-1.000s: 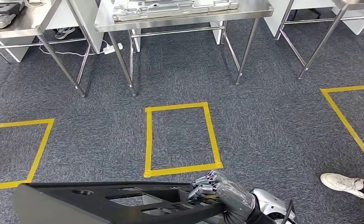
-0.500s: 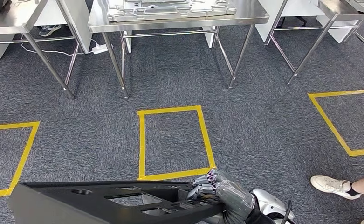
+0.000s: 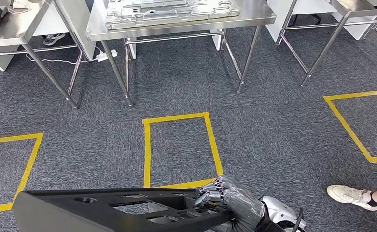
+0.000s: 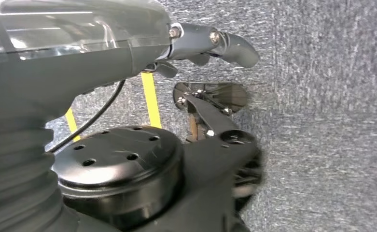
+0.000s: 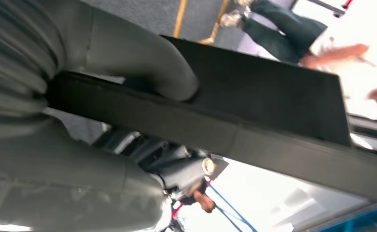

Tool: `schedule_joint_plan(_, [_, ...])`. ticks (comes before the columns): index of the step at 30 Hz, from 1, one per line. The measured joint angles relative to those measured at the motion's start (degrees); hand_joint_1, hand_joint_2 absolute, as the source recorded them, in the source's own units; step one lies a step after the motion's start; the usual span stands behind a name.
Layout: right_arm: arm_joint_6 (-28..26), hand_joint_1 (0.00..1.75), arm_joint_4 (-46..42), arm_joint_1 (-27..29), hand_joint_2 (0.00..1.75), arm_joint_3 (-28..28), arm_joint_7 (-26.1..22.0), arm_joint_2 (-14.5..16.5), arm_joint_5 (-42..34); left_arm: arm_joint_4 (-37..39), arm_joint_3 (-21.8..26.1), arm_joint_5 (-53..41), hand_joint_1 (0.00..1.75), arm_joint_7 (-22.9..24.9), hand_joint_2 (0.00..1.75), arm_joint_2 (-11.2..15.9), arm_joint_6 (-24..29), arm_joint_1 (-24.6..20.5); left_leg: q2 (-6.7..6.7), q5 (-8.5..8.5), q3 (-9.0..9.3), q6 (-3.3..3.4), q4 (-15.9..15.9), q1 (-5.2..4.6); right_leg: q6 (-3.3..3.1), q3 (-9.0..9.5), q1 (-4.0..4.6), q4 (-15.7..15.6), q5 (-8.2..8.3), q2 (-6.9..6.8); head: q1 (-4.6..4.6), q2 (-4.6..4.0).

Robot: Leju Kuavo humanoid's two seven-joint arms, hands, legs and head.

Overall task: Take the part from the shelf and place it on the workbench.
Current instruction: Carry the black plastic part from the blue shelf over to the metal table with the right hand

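Left hand (image 4: 210, 41): seen in the left wrist view over grey carpet, fingers curled in, nothing visibly held; whether it touches the part cannot be told.

Right hand (image 3: 230, 198): at 6 o'clock in the head view, fingers wrapped over the right end of the part (image 3: 114, 208); in the right wrist view the thumb (image 5: 143, 63) presses on the part's flat face.

Part: long flat black panel with cut-out openings and one round hole near its left end, carried level across 7 to 6 o'clock, above the floor (image 3: 273, 125). No readable writing.

Yellow tape rectangle (image 3: 146, 145): on the carpet at centre.

Steel workbench (image 3: 258, 14): at 12 o'clock, bearing a grey metal tray (image 3: 167, 9).

White shoe (image 3: 348, 194): a person's, at 4 o'clock.
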Motion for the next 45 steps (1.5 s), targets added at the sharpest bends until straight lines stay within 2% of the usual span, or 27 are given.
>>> schedule_joint_plan(2, [0.0,1.75,0.0,0.1,1.75,0.0,0.0,0.0,-0.2,0.0,0.0,0.0,0.0,0.0,1.75,0.0,0.0,0.1,0.0,-1.84,-3.93,-0.05,6.8,0.02,-0.22,0.59,0.04,0.0,-0.48,0.04,0.0,0.0])
schedule_joint_plan(3, [0.1,1.75,0.0,0.2,1.75,0.0,0.0,0.0,-0.4,0.0,0.0,0.0,0.0,0.0,1.75,0.0,0.0,0.2,0.0,-1.28,-4.9,-0.06,7.8,0.03,-0.22,0.94,0.04,0.0,-0.75,0.12,0.0,0.0])
schedule_joint_plan(4, [0.2,1.75,0.0,0.3,1.75,0.0,0.0,0.0,-0.6,0.0,0.0,0.0,0.0,0.0,1.75,0.0,0.0,0.2,0.0,0.39,-4.82,-0.04,6.5,0.06,-0.15,1.39,0.02,0.0,-1.06,0.2,0.0,0.0])
schedule_joint_plan(6, [0.4,1.75,0.0,0.5,1.75,0.0,0.1,0.0,-1.3,0.0,0.0,0.1,0.0,0.0,1.75,0.0,0.0,0.2,-0.04,4.97,-2.32,0.08,-0.6,0.09,0.19,2.37,0.0,0.0,-1.78,0.33,0.01,0.0])
schedule_joint_plan(7, [0.5,1.75,0.0,0.5,1.75,0.0,0.1,0.0,-1.5,0.0,0.0,0.2,0.0,0.0,1.75,0.0,0.0,0.2,-0.09,6.3,-1.01,0.23,-4.1,0.05,0.48,2.67,0.09,0.1,-2.17,0.38,0.0,0.0])
schedule_joint_plan(9, [0.6,1.75,0.0,0.7,1.75,0.0,0.1,0.0,-1.9,0.0,0.0,0.3,0.0,0.0,1.75,0.1,0.0,0.1,-0.22,6.62,0.15,0.67,-7.1,-0.16,1.11,2.86,0.25,-0.1,-2.59,0.41,0.02,0.0])
schedule_joint_plan(12, [0.9,1.75,0.0,0.9,1.75,0.0,0.2,0.1,-2.2,0.0,0.0,0.3,0.0,0.0,1.75,0.1,0.1,0.2,-0.27,6.37,0.44,1.67,-7.8,-0.19,1.93,3.07,0.08,-0.3,-2.87,0.38,0.04,0.0])
schedule_joint_plan(14, [0.9,1.75,0.0,1.0,1.75,0.0,0.3,0.1,-2.2,0.0,0.0,0.3,0.0,-0.1,1.75,0.1,0.1,0.1,-0.16,6.27,0.9,2.32,-8.1,0.08,2.22,1.39,0.0,3.0,-4.48,0.3,0.05,0.0])
schedule_joint_plan(16, [0.9,1.75,0.0,1.2,1.75,0.0,0.5,0.1,-1.5,0.0,0.0,0.3,0.0,-0.1,1.75,0.1,0.2,0.1,-0.04,5.94,1.19,2.72,-8.2,0.05,2.27,-2.96,0.0,10.1,-6.93,0.27,0.07,0.0])
schedule_joint_plan(17, [0.9,1.75,0.0,1.4,1.75,0.0,0.7,0.1,-1.1,0.0,0.0,0.3,0.0,0.0,1.75,0.1,0.2,0.1,-0.02,5.76,1.36,2.81,-8.2,0.03,2.27,-5.18,0.0,13.2,-7.52,0.27,0.07,-0.01])
schedule_joint_plan(18, [0.8,1.75,0.0,1.6,1.75,0.0,0.8,0.0,-0.7,0.0,0.0,0.3,0.0,0.0,1.75,0.1,0.2,0.2,-0.02,5.56,1.57,2.85,-8.2,0.01,2.28,-6.65,0.0,14.8,-7.24,0.27,0.06,-0.01])
schedule_joint_plan(19, [0.8,1.75,0.0,1.6,1.75,0.0,0.9,0.0,-0.4,0.0,0.0,0.3,0.0,0.0,1.75,0.1,0.2,0.2,-0.05,5.34,1.86,2.84,-8.2,0.01,2.28,-7.16,0.0,14.5,-6.04,0.27,0.06,-0.01])
schedule_joint_plan(20, [0.8,1.75,0.0,1.7,1.75,0.0,0.9,0.0,-0.1,0.0,0.0,0.3,0.0,0.0,1.75,0.1,0.2,0.2,-0.09,5.07,2.27,2.74,-8.2,0.02,2.25,-6.5,0.0,12.0,-3.85,0.25,0.06,-0.01])
schedule_joint_plan(21, [0.7,1.75,0.0,1.6,1.75,0.0,0.9,-0.1,0.2,0.0,0.0,0.3,0.0,-0.1,1.75,0.1,0.2,0.2,-0.12,4.77,2.71,2.57,-8.2,0.03,2.19,-5.09,0.0,8.3,-1.51,0.15,0.06,0.0])
schedule_joint_plan(23, [0.6,1.75,0.0,1.5,1.75,0.0,1.2,-0.2,0.9,0.0,0.0,0.3,0.0,-0.2,1.75,0.1,0.2,0.1,-0.19,4.15,3.4,1.95,-8.2,-0.17,2.02,-2.4,0.25,1.9,1.19,-0.06,0.06,0.0])
schedule_joint_plan(24, [0.6,1.75,0.0,1.4,1.75,0.0,1.4,-0.3,1.1,0.0,0.0,0.4,0.0,-0.2,1.75,0.1,0.2,0.1,-0.18,3.95,3.61,1.65,-8.4,-0.26,1.87,-1.8,0.37,0.6,1.29,-0.11,0.05,0.0])
schedule_joint_plan(27, [0.6,1.75,0.0,1.5,1.75,0.0,1.9,-0.7,0.8,0.0,0.0,0.5,0.0,-0.3,1.75,0.1,0.2,0.0,-0.09,3.65,4.31,0.81,-8.9,-0.3,1.09,-1.35,0.34,0.3,0.8,0.02,0.02,0.0])
schedule_joint_plan(29, [0.4,1.75,0.0,1.7,1.75,0.0,2.2,-1.0,0.7,0.0,0.0,0.6,0.0,-0.3,1.75,0.1,0.2,0.0,-0.06,2.53,3.89,0.4,-7.0,-0.25,0.35,-0.64,0.11,0.0,0.57,0.04,-0.01,0.0])
schedule_joint_plan(30, [0.3,1.75,0.0,1.8,1.75,-0.1,2.4,-1.2,0.7,0.0,0.1,0.7,0.0,-0.4,1.75,0.1,0.2,0.0,-0.06,1.26,2.72,0.31,-4.2,-0.18,0.07,-0.24,0.03,-0.1,0.4,0.03,-0.02,0.0])
schedule_joint_plan(32, [0.1,1.75,0.0,2.1,1.75,-0.1,2.8,-1.4,0.5,0.0,0.2,0.9,0.0,-0.3,1.75,0.1,0.2,0.1,-0.06,-1.74,-1.25,0.26,3.4,-0.19,-0.26,0.34,0.08,-0.1,-0.07,0.02,-0.04,0.0])
schedule_joint_plan(33, [0.0,1.75,0.0,2.3,1.75,-0.1,3.0,-1.5,0.5,0.0,0.2,1.0,0.0,-0.3,1.75,0.1,0.2,0.2,-0.06,-2.4,-3.08,0.26,6.4,-0.19,-0.29,0.61,0.11,-0.1,-0.31,0.05,-0.04,0.0])
schedule_joint_plan(34, [0.0,1.75,0.0,2.5,1.75,-0.1,3.1,-1.6,0.4,0.0,0.3,1.0,0.0,-0.3,1.75,0.1,0.2,0.2,-0.06,-2.05,-4.14,0.28,7.6,-0.19,-0.3,0.93,0.13,-0.1,-0.56,0.09,-0.04,0.0])
schedule_joint_plan(35, [-0.1,1.75,0.0,2.7,1.75,-0.1,3.2,-1.7,0.4,0.0,0.3,1.0,0.0,-0.3,1.75,0.1,0.2,0.2,-0.06,-0.58,-4.16,0.33,6.5,-0.19,-0.25,1.32,0.13,-0.1,-0.84,0.15,-0.04,0.0])
schedule_joint_plan(37, [-0.2,1.75,-0.1,2.9,1.75,-0.1,3.3,-1.8,0.4,0.0,0.4,1.0,0.0,-0.2,1.75,0.1,0.2,0.2,-0.07,4.03,-1.92,0.55,-0.5,-0.21,-0.03,2.22,0.12,-0.1,-1.49,0.25,-0.04,0.0])
schedule_joint_plan(39, [-0.3,1.75,-0.3,3.0,1.75,-0.1,3.4,-1.9,0.4,0.0,0.4,1.0,0.0,-0.2,1.75,0.1,0.2,0.2,-0.14,6.44,0.29,0.89,-6.5,-0.37,0.48,2.7,0.29,-0.1,-2.14,0.29,-0.03,0.0])
schedule_joint_plan(43, [-0.3,1.75,-0.6,3.0,1.75,-0.1,4.0,-1.9,0.6,0.0,0.5,1.3,0.0,-0.2,1.75,0.1,0.2,0.2,-0.27,6.13,0.92,1.97,-8.1,-0.58,1.67,3.09,0.28,-0.6,-2.66,0.31,-0.03,0.0])
schedule_joint_plan(45, [-0.3,1.75,-0.8,2.9,1.75,-0.2,4.3,-2.0,0.7,0.0,0.5,1.4,0.0,-0.3,1.75,0.1,0.2,0.1,-0.2,6.05,1.4,2.57,-8.5,-0.23,2.02,1.87,0.29,2.0,-4.03,0.24,-0.01,0.0])
